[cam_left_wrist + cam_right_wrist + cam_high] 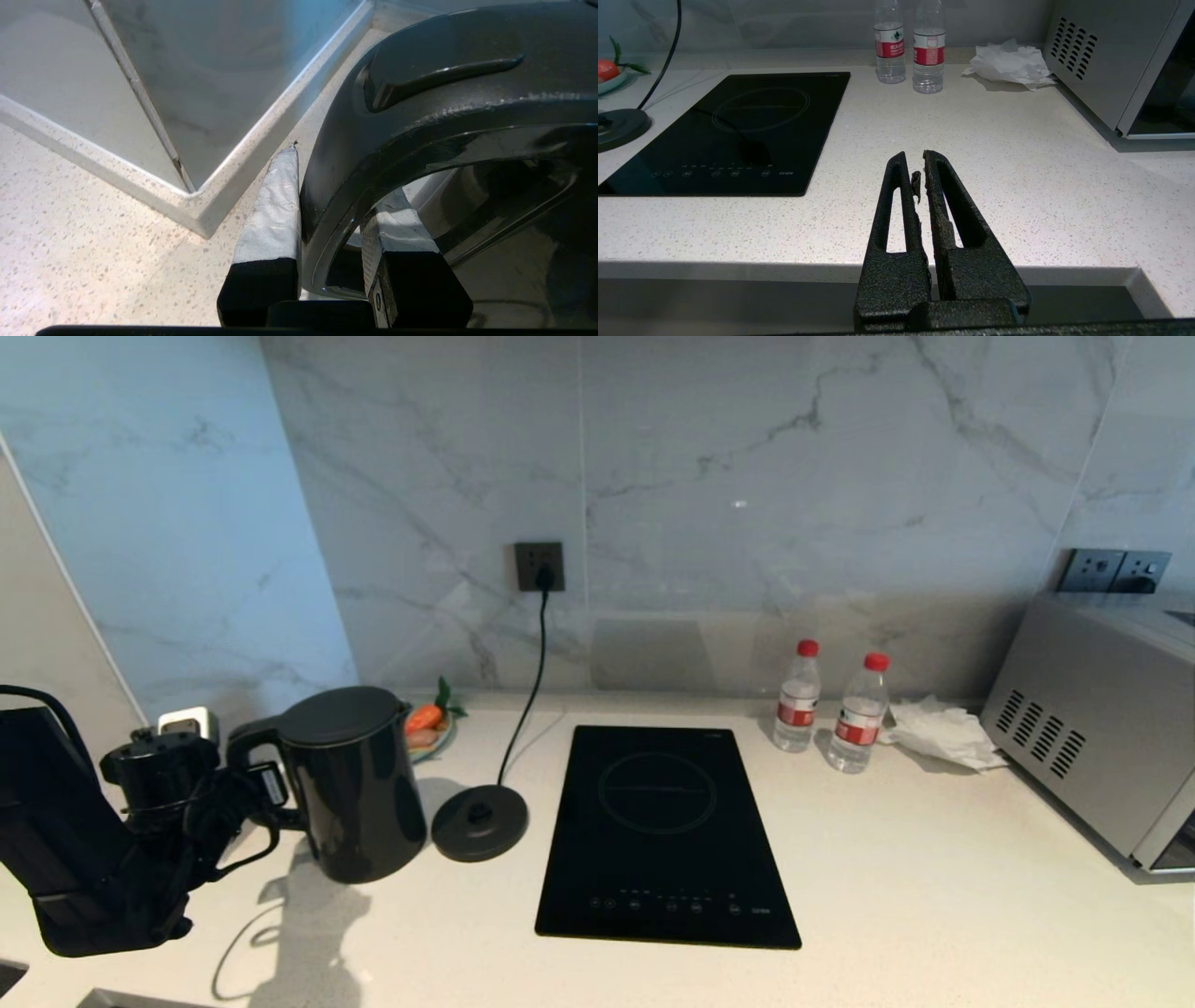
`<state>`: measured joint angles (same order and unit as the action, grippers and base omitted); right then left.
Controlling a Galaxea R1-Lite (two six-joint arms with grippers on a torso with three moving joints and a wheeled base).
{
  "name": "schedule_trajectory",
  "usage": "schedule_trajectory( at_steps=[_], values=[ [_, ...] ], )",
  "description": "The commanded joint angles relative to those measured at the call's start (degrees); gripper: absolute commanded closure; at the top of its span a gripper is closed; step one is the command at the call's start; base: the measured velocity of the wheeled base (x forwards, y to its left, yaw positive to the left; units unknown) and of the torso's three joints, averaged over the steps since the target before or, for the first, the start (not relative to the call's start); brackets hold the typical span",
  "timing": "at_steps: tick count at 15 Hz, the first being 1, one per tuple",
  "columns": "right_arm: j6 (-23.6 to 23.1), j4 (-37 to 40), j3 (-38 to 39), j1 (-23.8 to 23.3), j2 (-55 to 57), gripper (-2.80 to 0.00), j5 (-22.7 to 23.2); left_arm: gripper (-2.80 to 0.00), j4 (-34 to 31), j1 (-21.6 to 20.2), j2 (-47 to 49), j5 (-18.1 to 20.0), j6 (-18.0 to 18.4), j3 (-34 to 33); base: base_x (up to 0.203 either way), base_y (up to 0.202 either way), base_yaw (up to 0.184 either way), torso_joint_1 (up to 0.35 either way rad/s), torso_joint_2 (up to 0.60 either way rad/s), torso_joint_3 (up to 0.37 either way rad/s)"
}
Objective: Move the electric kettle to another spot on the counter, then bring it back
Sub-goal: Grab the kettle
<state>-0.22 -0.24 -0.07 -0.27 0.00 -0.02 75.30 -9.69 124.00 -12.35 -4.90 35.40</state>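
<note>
Left arm (84, 840): black, bulky, looped black cables, lower left of the head view.
Left fingers (273, 210): grey-taped pads, black bases.
Right fingers (901, 210): black, slotted, rough-textured.

Black glass induction hob panel (665, 835) lying flat mid-scene, ring marking at its centre and a row of touch icons along the near edge. Just to its left, round black base disc (480, 821), its cord (532, 681) running up to a dark wall socket (540, 566) on the marble backsplash (747, 476). Behind the disc, a small plate (431, 735) bearing something orange with green leaves. Right of the hob, two clear water bottles (798, 695) with red caps and red labels, close together. Beside them, crumpled white tissue (941, 733). Far right, silver microwave (1092, 737) with side vents; double socket (1113, 570) above it. White plug adapter (189, 721) at far left.
</note>
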Motion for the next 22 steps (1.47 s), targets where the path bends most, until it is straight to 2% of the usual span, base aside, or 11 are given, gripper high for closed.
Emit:
schedule_trajectory(
  at_steps=[1,8,9,22],
  values=[
    [-0.04,-0.02,-0.01,0.00,0.00,0.00,0.02,0.00,0.37,-0.06,1.08,-0.04,-0.02,-0.16,0.000,0.000,0.000,0.000,0.00,0.000],
    [-0.04,-0.02,-0.01,0.00,0.00,0.00,0.02,0.00,0.37,-0.06,1.33,-0.04,-0.02,-0.34,0.000,0.000,0.000,0.000,0.00,0.000],
    [-0.04,-0.02,0.01,0.00,0.00,0.00,0.02,-2.80,0.37,-0.06,1.21,-0.04,-0.02,-0.34,0.000,0.000,0.000,0.000,0.00,0.000],
    [-0.04,-0.02,-0.01,0.00,0.00,0.00,0.02,-2.80,0.37,-0.42,2.57,-0.22,-0.02,2.13,0.000,0.000,0.000,0.000,0.00,0.000]
  ],
)
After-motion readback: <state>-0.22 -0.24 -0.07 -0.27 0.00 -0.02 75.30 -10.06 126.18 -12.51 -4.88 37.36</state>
